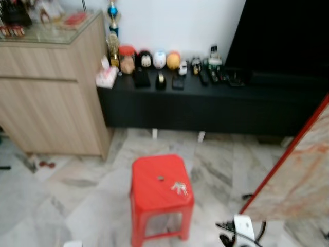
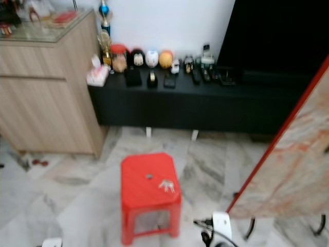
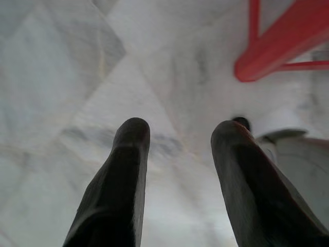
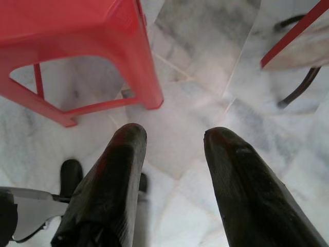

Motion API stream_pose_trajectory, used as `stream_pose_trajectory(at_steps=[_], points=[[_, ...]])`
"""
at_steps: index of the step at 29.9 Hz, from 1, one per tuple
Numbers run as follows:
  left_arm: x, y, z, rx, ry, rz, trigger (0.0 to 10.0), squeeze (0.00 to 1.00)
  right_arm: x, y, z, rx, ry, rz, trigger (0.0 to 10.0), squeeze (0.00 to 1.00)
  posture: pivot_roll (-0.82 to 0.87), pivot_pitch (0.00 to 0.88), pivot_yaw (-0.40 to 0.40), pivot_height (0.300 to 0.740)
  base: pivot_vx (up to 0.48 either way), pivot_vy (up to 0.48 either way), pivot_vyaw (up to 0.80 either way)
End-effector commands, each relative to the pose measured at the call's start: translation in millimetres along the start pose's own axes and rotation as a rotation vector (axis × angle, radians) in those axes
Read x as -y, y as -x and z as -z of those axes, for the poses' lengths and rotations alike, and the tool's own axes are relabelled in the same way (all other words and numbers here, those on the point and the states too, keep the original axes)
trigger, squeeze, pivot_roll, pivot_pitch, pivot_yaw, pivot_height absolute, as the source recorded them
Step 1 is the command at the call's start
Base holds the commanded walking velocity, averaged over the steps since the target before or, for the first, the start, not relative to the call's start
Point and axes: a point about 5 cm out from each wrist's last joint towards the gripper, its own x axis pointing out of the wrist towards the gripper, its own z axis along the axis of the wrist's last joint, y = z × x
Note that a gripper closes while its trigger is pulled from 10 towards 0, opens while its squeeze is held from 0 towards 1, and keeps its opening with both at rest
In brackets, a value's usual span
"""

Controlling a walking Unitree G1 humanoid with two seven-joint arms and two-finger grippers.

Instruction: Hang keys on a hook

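You had both arms hanging low: left gripper [image 3: 177, 131] and right gripper [image 4: 172, 136] were spread apart, holding nothing, over marble floor [image 1: 77, 195]. The keys [image 1: 179, 188] lay on the red stool [image 1: 154, 177], ahead of the right gripper. A red-edged marble panel [image 1: 303, 180] leaned just beside it.

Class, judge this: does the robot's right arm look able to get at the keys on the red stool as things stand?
Probably yes. The keys lie uncovered on the red stool, toward the robot's right. The right gripper, jaws open, hangs low beside a stool leg, so it must lift first.
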Motion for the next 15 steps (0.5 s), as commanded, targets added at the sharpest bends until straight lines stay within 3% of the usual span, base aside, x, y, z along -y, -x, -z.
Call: stream_pose_trajectory(at_steps=[1,6,14,15], points=[[10.5,-0.2,4,-0.028,-0.032,0.027,10.0,0.0,10.9,2.4,4,-0.013,-0.013,0.035,10.0,0.0,0.1,0.0,-0.04,0.74,0.0,0.0,0.0],[13.4,-2.3,-4,-0.021,-0.038,0.032,10.0,0.0,10.1,2.1,2,-0.006,0.022,0.018,10.0,0.0,0.08,0.0,-0.036,0.74,0.0,0.0,0.74],[16.8,-5.2,-16,0.002,-0.069,0.051,10.0,0.0,5.6,-0.8,-11,0.019,-0.008,0.015,10.0,0.0,0.04,0.0,0.01,0.74,0.0,0.0,0.77],[19.1,-5.7,-18,0.003,-0.089,0.061,10.0,0.0,7.1,-1.1,-15,0.034,-0.047,0.024,10.0,0.0,0.03,0.0,0.019,0.74,0.0,0.0,0.0]])
